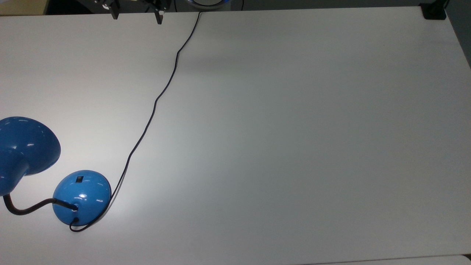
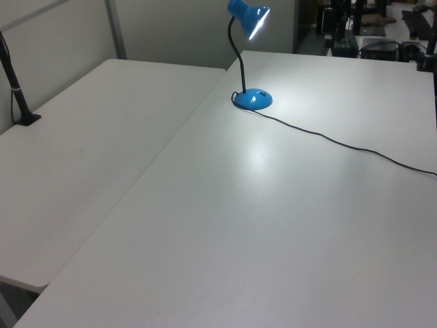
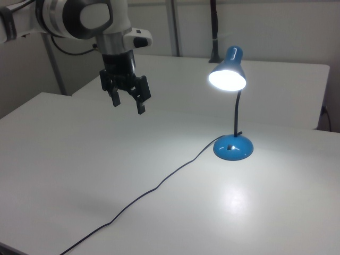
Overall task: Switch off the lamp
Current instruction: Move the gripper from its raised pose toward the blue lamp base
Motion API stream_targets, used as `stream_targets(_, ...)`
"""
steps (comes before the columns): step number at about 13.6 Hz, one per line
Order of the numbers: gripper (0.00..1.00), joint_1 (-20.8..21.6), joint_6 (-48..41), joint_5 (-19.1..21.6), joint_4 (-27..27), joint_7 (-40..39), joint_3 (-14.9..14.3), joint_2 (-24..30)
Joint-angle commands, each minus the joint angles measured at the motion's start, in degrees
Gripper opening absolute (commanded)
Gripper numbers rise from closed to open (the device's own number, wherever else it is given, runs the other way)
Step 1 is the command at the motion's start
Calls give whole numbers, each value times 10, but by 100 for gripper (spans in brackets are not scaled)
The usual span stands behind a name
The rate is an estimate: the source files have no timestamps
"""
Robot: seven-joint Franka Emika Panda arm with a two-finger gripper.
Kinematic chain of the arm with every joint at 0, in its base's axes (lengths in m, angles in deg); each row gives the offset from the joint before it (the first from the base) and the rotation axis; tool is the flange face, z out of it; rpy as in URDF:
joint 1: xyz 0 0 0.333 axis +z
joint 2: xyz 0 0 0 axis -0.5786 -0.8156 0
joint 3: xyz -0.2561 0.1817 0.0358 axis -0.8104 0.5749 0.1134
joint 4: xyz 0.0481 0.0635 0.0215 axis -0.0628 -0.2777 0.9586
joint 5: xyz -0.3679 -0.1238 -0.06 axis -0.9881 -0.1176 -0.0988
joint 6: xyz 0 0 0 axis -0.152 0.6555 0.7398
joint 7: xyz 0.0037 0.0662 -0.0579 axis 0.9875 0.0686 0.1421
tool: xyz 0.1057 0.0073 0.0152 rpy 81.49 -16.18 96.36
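The blue lamp stands lit on the white table (image 1: 294,147). Its domed base (image 1: 81,197) sits at the top view's lower left, with a small black switch (image 1: 79,179) on top. The black gooseneck (image 1: 25,209) curves to the blue shade (image 1: 25,145). A thin black cord (image 1: 154,106) runs from the base to the table's far edge. In the right view the shade (image 3: 228,66) glows above the base (image 3: 233,148). My gripper (image 3: 127,104) hangs open and empty above the table, well to the right view's left of the lamp. Its fingertips (image 1: 159,18) show at the top view's upper edge.
A second white table (image 2: 89,143) adjoins at the left view's left, with a black post (image 2: 17,89) clamped to it. A black clamp (image 1: 434,13) sits at the table's corner at the top view's upper right. The lamp (image 2: 252,96) stands by the table's far edge in the left view.
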Motion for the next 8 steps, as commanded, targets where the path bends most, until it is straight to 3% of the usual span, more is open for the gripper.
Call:
stream_targets(1, 100, 1, 1, 8, -4, -64, -15, 12)
stream_targets(7, 100, -4, 12, 7, -5, -75, -21, 6)
stream_targets(8, 86, -5, 17, 7, -5, -81, -22, 6)
